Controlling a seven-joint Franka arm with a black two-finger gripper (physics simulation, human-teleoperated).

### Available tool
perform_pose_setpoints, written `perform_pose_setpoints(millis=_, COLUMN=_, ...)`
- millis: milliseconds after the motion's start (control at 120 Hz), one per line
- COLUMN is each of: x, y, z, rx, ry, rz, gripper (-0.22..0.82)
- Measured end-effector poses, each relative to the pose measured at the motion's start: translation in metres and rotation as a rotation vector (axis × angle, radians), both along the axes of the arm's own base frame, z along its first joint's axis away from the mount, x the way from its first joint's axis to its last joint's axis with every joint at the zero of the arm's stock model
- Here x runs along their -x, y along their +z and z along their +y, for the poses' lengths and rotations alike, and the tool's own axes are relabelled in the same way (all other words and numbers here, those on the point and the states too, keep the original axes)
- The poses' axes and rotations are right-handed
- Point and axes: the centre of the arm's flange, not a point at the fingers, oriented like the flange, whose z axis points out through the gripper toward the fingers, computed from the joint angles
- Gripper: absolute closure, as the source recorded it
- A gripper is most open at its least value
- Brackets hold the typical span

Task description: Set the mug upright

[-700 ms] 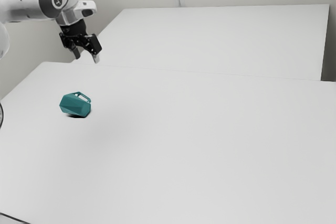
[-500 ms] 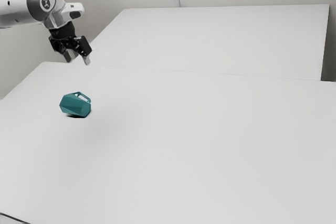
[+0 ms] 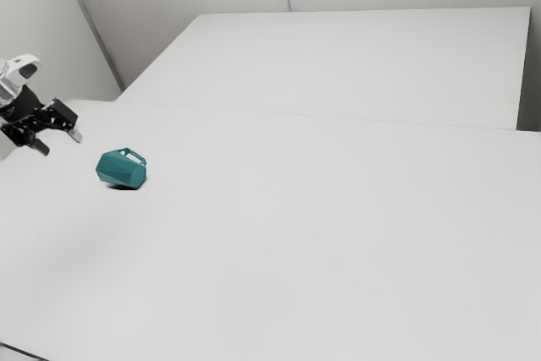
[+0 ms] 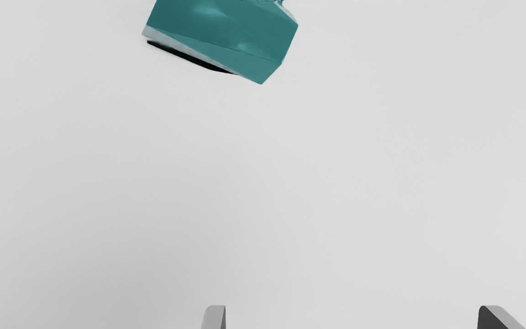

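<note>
- At the exterior view's left, the white arm (image 3: 17, 73) reaches in with its black two-finger pincer (image 3: 58, 142). I have it open: the grey fingertips (image 4: 214, 317) stand wide apart with nothing between them.
- Just to the right of the pincer, well clear of it, the teal faceted mug (image 3: 122, 169) lies on its side on the white desk (image 3: 296, 243), its handle (image 3: 135, 158) upward and toward the exterior view's right.
- If I come in too low from this side, I judge a fingertip could bump the near end and push the mug along the smooth desk instead of taking hold.
- Those slanted facets worry me: closing off-square could let the body roll or squirt out. The handle may also foul a finger.
- Should I tilt it too little, or let go early, it would likely drop back on its side.
- Now what I can't make out. At the left, the exterior view's edge cuts off most of the arm.
- On the mug, I can't tell for certain which end is the mouth. Its underside is hidden, and the wrist view's border crops the body and most of the handle.
- Farther right, the pale desk gives me little to judge height by.
</note>
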Motion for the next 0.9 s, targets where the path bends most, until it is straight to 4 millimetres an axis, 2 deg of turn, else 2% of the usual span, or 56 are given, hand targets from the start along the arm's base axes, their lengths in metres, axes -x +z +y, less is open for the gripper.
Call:
perform_pose_setpoints(millis=200, x=-0.009, y=-0.068, z=0.057, rx=0.172, ry=0.14, rz=-0.095, gripper=0.0)
perform_pose_setpoints(millis=275, x=-0.027, y=-0.093, z=0.091, rx=0.235, ry=0.145, rz=-0.159, gripper=0.0)
perform_pose_setpoints(millis=333, x=-0.043, y=-0.105, z=0.114, rx=0.262, ry=0.115, rz=-0.213, gripper=0.0)
perform_pose_setpoints(millis=392, x=-0.055, y=-0.12, z=0.123, rx=0.289, ry=0.059, rz=-0.255, gripper=0.0)
perform_pose_setpoints(millis=525, x=-0.066, y=-0.148, z=0.129, rx=0.297, ry=-0.113, rz=-0.325, gripper=0.01)
perform_pose_setpoints(millis=625, x=-0.059, y=-0.157, z=0.142, rx=0.266, ry=-0.222, rz=-0.369, gripper=0.01)
perform_pose_setpoints(millis=733, x=-0.036, y=-0.16, z=0.168, rx=0.212, ry=-0.286, rz=-0.409, gripper=0.01)
perform_pose_setpoints(millis=800, x=-0.025, y=-0.169, z=0.183, rx=0.191, ry=-0.313, rz=-0.432, gripper=0.01)
perform_pose_setpoints(millis=900, x=-0.027, y=-0.181, z=0.207, rx=0.159, ry=-0.364, rz=-0.484, gripper=0.0)
